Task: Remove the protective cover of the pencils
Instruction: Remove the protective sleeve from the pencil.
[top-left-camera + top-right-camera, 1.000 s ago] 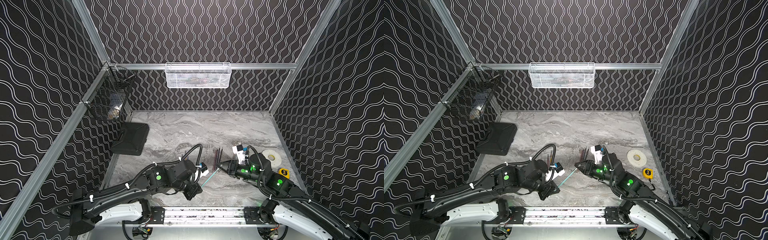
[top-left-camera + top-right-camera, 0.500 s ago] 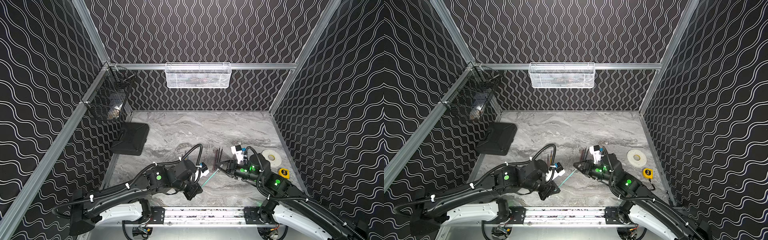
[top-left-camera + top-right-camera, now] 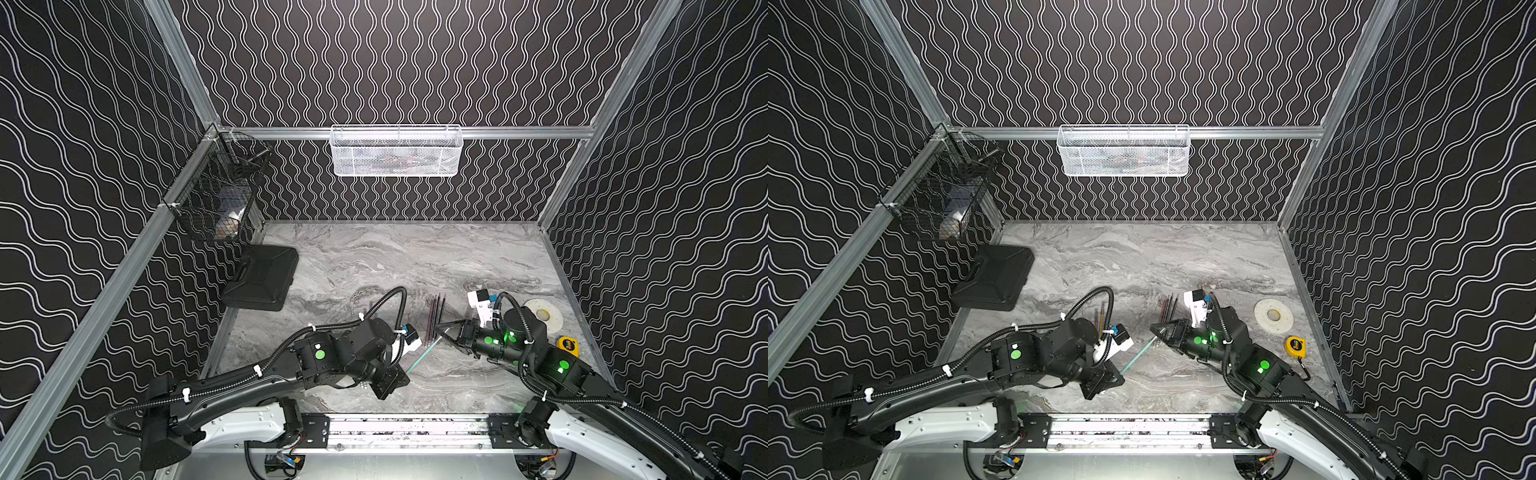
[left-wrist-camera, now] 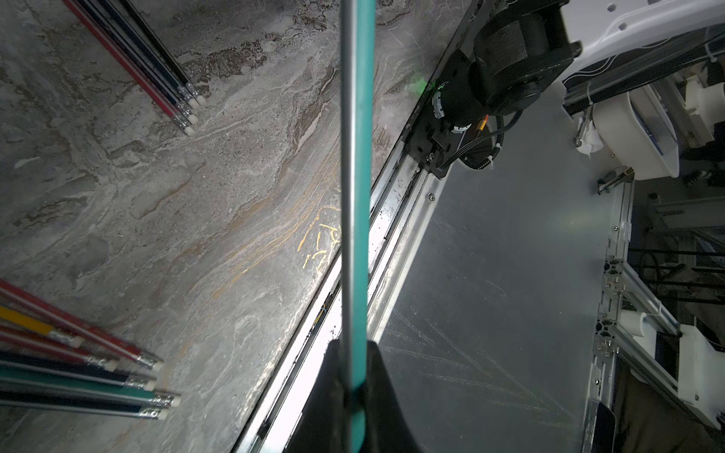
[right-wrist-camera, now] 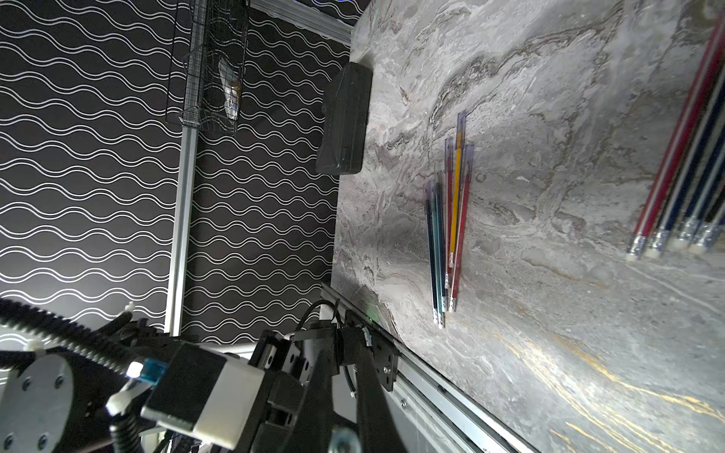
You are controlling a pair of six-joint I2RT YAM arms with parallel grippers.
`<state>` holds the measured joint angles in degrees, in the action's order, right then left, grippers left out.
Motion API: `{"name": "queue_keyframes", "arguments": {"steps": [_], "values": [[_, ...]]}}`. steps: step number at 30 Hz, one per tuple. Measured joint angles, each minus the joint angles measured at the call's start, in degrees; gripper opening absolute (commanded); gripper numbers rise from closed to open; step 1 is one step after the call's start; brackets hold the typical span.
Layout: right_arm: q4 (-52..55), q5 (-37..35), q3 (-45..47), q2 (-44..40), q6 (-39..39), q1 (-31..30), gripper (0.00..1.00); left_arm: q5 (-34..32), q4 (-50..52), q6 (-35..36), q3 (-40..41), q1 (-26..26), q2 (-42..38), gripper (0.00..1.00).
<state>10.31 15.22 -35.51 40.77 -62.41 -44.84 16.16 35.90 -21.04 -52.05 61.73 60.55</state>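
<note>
- Capped pencils [image 5: 454, 219] lay bundled on the marble table [image 5: 549, 333].
- Second pencil bunch [image 5: 674, 204] sat well apart, eraser ends showing.
- Black case [image 5: 345, 117] rested by the wall [image 5: 98, 176].

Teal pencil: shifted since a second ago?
No. The teal pencil sits at the same spot and slant relative to the pencil bundle lying beyond it.

The teal pencil [image 4: 359, 196] runs past the frame edge, tip apparently unseen.
</note>
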Motion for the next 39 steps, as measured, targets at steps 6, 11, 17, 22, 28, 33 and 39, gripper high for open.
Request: {"name": "queue_keyframes", "arguments": {"steps": [6, 11, 17, 22, 28, 33, 39], "values": [[4.7, -1.0, -4.7, 3.5, 2.5, 0.3, 0.04, -0.4, -0.8, -0.2, 0.0, -0.1, 0.3, 0.00], [6.5, 0.3, -6.3, 4.8, 3.9, 2.1, 0.04, -1.3, -1.8, -0.3, 0.1, -0.1, 0.2, 0.00], [6.8, 6.3, -6.5, 5.7, 4.5, 7.3, 0.03, -2.4, -3.4, -0.5, 0.1, -0.2, 0.2, 0.00], [7.2, 11.2, -6.7, 6.2, 4.8, 11.0, 0.03, -2.8, -4.7, -0.6, 0.1, -0.2, 0.3, 0.00], [8.2, 14.3, -7.5, 6.8, 5.5, 13.5, 0.02, -3.0, -5.5, -0.7, 0.1, -0.2, 0.3, 0.00], [9.4, 17.1, -8.1, 7.0, 6.5, 15.9, 0.00, -3.1, -6.6, -0.8, 0.1, -0.2, 0.5, 0.00], [9.2, 12.3, -8.6, 7.2, 7.4, 18.9, 0.00, -0.5, -0.6, -0.2, 0.4, 0.0, 0.7, 0.00]]}}
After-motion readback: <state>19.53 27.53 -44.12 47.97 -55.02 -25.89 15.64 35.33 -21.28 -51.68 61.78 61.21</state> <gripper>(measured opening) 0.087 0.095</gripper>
